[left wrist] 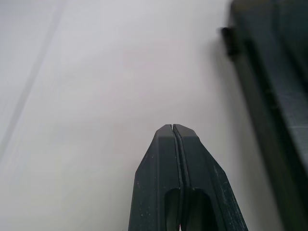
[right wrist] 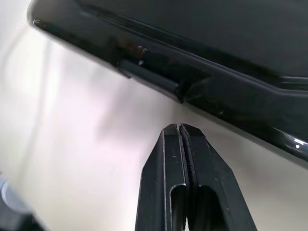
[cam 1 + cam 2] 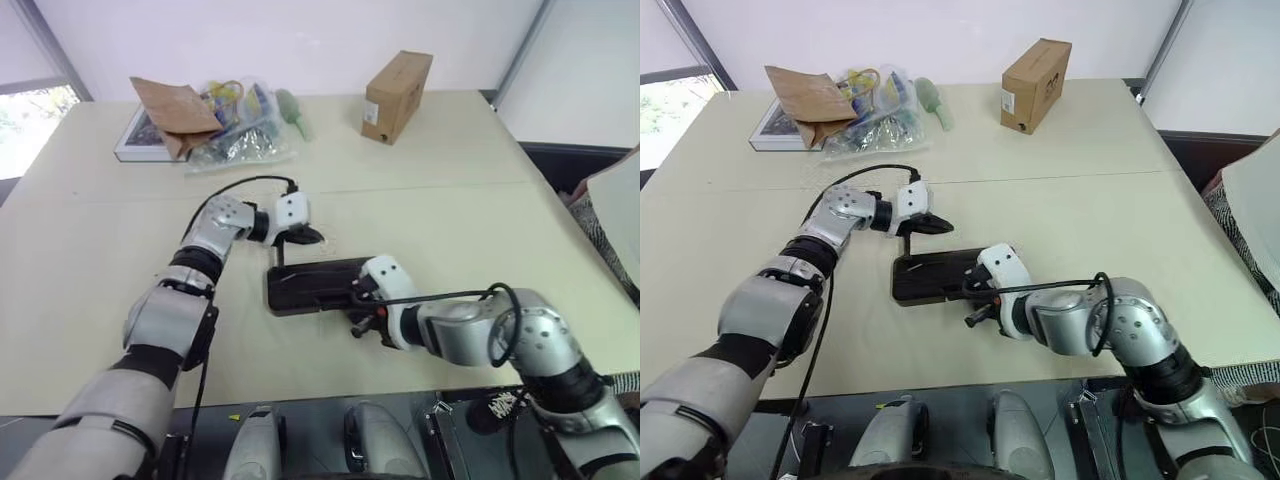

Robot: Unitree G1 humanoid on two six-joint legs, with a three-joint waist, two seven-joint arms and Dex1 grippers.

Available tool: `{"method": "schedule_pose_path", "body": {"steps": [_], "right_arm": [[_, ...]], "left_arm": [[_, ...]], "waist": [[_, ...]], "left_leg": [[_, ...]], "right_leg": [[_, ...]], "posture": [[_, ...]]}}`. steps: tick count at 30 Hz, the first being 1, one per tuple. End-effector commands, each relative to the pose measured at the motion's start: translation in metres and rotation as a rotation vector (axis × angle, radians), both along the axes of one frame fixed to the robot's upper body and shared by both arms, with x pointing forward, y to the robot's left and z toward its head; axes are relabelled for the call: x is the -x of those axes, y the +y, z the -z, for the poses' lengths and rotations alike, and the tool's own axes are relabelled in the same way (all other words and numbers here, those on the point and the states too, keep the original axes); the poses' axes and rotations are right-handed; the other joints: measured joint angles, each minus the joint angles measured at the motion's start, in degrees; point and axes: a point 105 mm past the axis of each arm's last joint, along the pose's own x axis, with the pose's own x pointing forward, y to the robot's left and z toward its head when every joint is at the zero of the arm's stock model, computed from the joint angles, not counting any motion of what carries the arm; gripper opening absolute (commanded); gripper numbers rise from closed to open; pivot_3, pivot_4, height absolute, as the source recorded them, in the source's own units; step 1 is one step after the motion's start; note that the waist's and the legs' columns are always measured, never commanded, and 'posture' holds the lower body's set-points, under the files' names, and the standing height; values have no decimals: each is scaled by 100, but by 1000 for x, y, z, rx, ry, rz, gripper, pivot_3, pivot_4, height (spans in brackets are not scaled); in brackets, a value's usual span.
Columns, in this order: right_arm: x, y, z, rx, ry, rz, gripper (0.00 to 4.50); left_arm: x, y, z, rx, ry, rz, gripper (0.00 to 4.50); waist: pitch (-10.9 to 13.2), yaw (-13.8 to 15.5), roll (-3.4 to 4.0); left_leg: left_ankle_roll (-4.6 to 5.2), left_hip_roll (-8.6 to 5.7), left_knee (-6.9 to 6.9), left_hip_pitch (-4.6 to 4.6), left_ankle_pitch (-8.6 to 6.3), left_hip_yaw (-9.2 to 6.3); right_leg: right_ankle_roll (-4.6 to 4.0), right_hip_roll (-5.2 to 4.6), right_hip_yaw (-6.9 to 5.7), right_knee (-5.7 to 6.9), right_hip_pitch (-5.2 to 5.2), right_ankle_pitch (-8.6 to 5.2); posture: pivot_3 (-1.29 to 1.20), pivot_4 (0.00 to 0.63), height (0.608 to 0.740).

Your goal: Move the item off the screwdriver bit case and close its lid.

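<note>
- Head views: the screwdriver bit case (image 3: pixel 312 285) lay at frame centre on the bench (image 3: pixel 460 230), seemingly with its lid down, probably why both arms stood off it. The left tool (image 3: pixel 310 237) hovered at its upper edge, the right tool (image 3: pixel 975 318) at its lower right; I couldn't pick out the item.
- Left wrist view: fingers (image 1: pixel 163 163) pressed together, holding nothing; case edge at upper right.
- Right wrist view: fingers (image 2: pixel 168 163) together, empty, just short of the case's latch side.
</note>
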Motion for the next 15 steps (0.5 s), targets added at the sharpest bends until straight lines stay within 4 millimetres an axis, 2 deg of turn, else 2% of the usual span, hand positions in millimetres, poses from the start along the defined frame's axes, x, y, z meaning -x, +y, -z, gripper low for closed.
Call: {"method": "schedule_pose_path", "body": {"steps": [1, 5, 8, 11, 15], "right_arm": [[15, -7, -25, -11, -78, -107, 32], [20, -34, -51, 57, -172, -147, 32], [20, -48, -68, 87, -239, -160, 32], [22, -59, -87, 73, -311, -191, 32], [22, -79, -101, 72, -380, -199, 32]], "left_arm": [[-11, 15, -37, 132, -79, -83, 0], [-11, 37, -61, 216, -114, -139, 0], [-2, 50, -73, 261, -114, -170, 0], [20, 61, -81, 336, -54, -212, 0], [82, 69, -60, 339, 100, -261, 0]], "waist": [[1, 8, -1], [2, 12, 0], [2, 6, 1], [4, -4, 3], [4, -15, 5]], "left_leg": [[0, 0, 0, -2, 0, -1], [0, 0, 2, -14, 0, -5], [0, 2, 1, -13, 0, -5], [-1, 6, 0, -12, 0, -4], [-2, 13, -9, 2, -1, -5]], "right_leg": [[0, -1, -1, -2, 0, 0], [1, -5, -7, -11, -3, 0], [1, -4, -6, -15, -3, 0], [0, -3, -4, -16, -3, 0], [1, -4, 10, -20, 1, 0]], "posture": [[0, 150, 740], [0, 150, 740], [0, 150, 740], [0, 150, 740], [0, 150, 740]]}}
